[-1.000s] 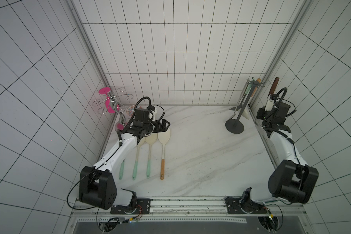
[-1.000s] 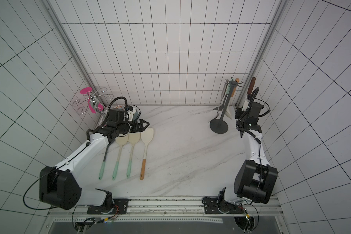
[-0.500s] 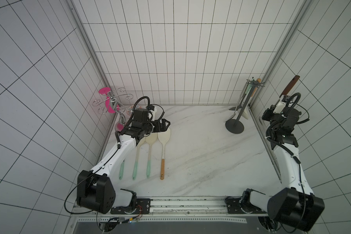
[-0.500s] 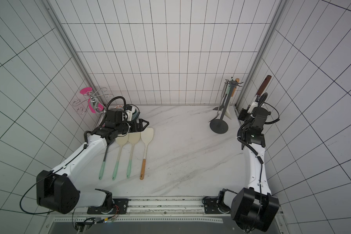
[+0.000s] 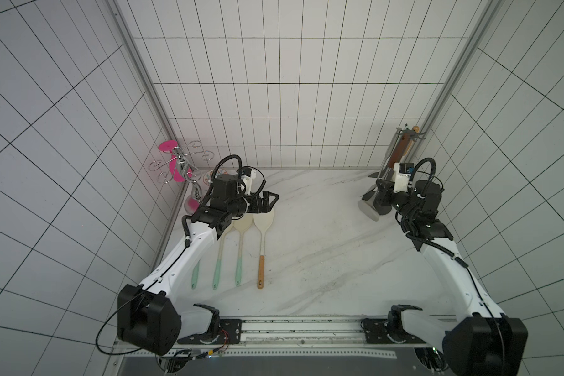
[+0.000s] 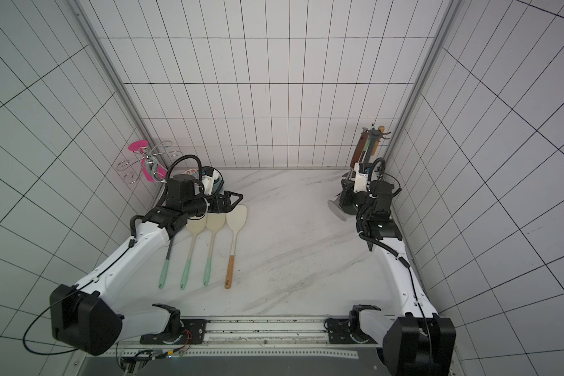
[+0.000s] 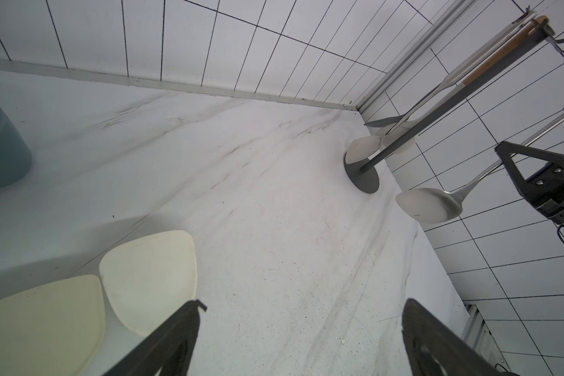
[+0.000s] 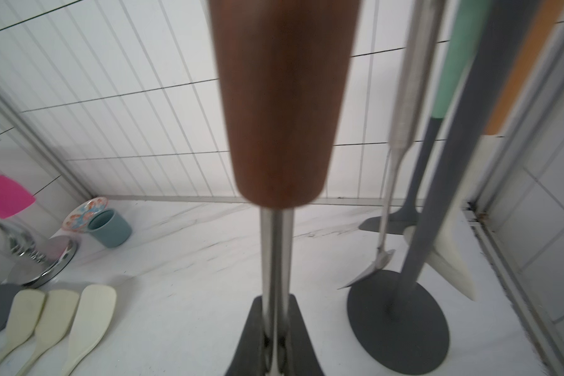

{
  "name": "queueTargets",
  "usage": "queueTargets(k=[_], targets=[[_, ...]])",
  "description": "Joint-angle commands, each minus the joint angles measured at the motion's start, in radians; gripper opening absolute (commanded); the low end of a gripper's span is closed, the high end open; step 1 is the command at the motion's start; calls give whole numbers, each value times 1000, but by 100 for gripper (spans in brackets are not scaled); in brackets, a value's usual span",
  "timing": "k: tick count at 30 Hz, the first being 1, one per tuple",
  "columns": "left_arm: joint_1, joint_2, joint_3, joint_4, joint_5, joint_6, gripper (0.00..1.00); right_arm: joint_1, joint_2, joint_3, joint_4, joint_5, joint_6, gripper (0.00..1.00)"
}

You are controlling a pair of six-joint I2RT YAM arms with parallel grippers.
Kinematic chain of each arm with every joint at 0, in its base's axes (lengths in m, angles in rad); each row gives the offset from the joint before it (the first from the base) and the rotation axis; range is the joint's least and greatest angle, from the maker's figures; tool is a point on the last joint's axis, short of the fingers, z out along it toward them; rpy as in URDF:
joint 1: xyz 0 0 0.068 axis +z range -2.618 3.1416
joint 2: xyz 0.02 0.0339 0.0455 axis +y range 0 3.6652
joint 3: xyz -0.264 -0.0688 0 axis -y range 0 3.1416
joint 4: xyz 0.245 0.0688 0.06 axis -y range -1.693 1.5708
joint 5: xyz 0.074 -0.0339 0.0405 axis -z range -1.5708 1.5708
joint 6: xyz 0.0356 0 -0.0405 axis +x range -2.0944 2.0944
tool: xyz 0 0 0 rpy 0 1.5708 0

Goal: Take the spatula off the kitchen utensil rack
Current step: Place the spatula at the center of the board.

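Spatula (image 8: 282, 107) between right gripper (image 8: 275, 304) jaws

The right gripper (image 5: 381, 192) sits beside the kitchen utensil rack (image 5: 406, 133) in the far right corner. It seems clamped on the shaft of the brown-handled spatula (image 5: 399, 154), whose grey head points down toward the table (image 5: 323, 254). The left gripper (image 5: 268, 203), jaws spread, hovers over the heads of four utensils (image 5: 260, 247) lying in a row.

Overhead pair, wrist close-ups, shared tabletop (image 5: 323, 244)
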Motion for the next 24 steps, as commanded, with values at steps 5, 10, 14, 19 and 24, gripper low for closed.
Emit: queueTargets(k=[5, 10, 14, 19, 24], targets=[[-14, -39, -27, 85, 74, 6, 98, 211, 101, 61, -74, 45, -270, 0], [-23, -45, -36, 122, 126, 3, 98, 337, 145, 69, -75, 207, -413, 0], [-23, -50, -38, 137, 152, 3, 98, 415, 155, 43, 0, 297, -500, 0], [-23, -53, -38, 138, 155, 6, 98, 481, 232, 78, -10, 363, -685, 0], [-23, -51, -38, 133, 150, 8, 98, 485, 267, -6, 144, 352, -912, 0]])
